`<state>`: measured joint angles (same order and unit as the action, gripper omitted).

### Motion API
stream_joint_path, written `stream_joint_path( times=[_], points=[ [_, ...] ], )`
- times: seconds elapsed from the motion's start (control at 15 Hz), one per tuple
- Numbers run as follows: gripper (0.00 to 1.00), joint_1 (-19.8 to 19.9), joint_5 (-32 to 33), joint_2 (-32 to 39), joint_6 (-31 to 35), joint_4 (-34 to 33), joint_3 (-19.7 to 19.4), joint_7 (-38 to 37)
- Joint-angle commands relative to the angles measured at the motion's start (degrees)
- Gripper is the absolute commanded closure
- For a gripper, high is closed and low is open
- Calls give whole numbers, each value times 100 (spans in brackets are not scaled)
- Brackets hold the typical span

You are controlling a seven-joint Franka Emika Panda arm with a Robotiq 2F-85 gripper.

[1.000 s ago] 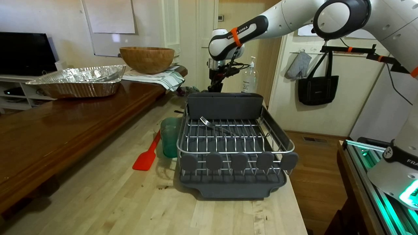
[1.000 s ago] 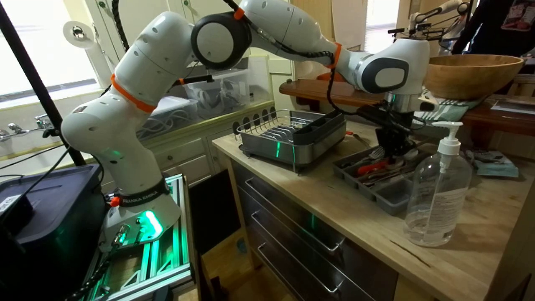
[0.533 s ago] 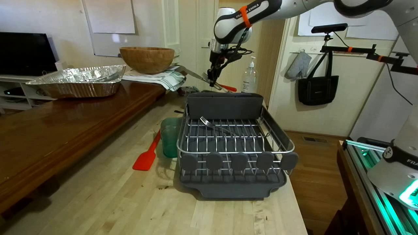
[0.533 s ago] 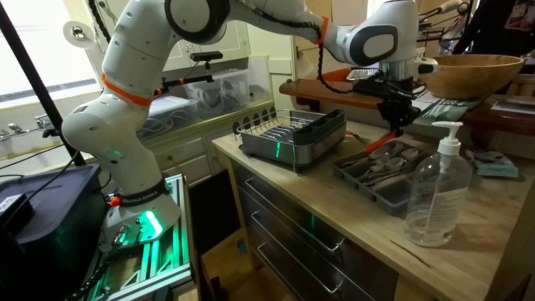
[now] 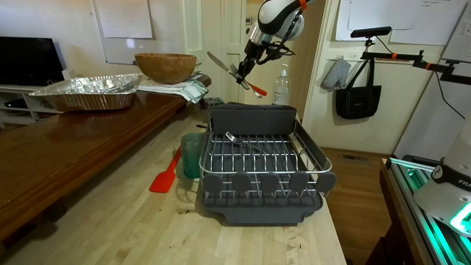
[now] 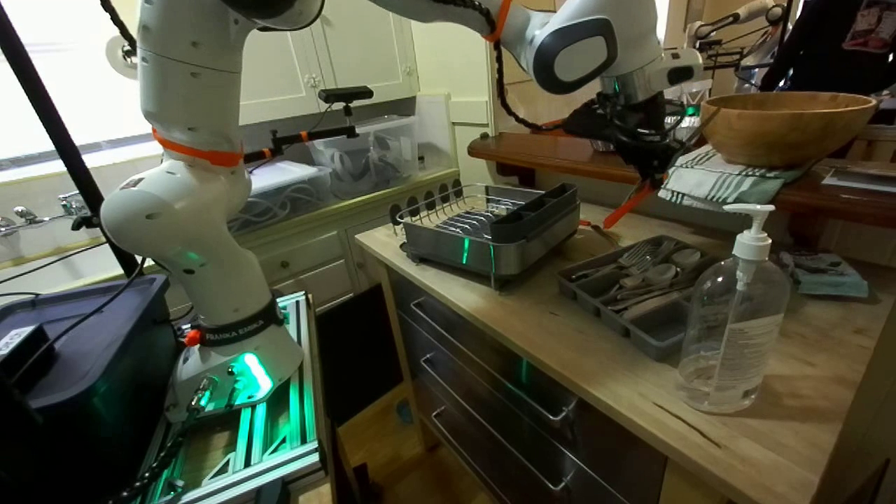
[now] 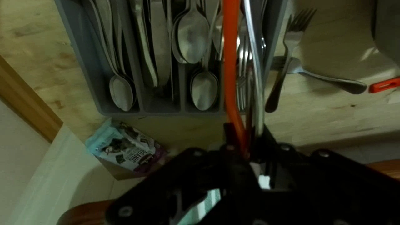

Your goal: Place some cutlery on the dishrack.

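Observation:
My gripper (image 5: pixel 241 78) is shut on a bunch of cutlery, held tilted in the air behind the dishrack. A fork (image 5: pixel 234 70), a knife blade (image 5: pixel 218 61) and a red handle (image 5: pixel 258 89) stick out of it. In the wrist view, the gripper (image 7: pixel 247 132) pinches the red handle (image 7: pixel 230 62) beside silvery handles (image 7: pixel 257 68). It also shows in an exterior view (image 6: pixel 651 179), above the counter. The dark grey dishrack (image 5: pixel 263 214), also in an exterior view (image 6: pixel 476 253), has a fork (image 5: pixel 234 138) lying on its wires.
A grey cutlery tray (image 7: pixel 156 110) full of spoons, knives and forks stands on the counter. Loose forks (image 7: pixel 328 82) lie beside it. A soap bottle (image 6: pixel 731 336), green glass (image 5: pixel 191 156), red spatula (image 5: pixel 163 180), wooden bowl (image 5: pixel 165 68) and raised wooden ledge (image 5: pixel 73 147) are nearby.
The gripper has risen out of the cutlery tray with the cutlery in its grip. The wrist has tilted and moved almost straight up. The fork on the dishrack has not moved.

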<state>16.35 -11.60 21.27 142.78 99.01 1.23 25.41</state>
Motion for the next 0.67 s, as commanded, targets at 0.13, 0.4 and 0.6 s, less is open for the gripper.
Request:
stream_joint_path(
  times=[0.13,0.4,0.6],
  points=[
    [95,-192,-456,-1207,389,1216,258,639],
    [95,-566,-565,-1769,730,1758,251,671],
    [95,-844,-780,-2175,1352,2335,192,357]
  ],
)
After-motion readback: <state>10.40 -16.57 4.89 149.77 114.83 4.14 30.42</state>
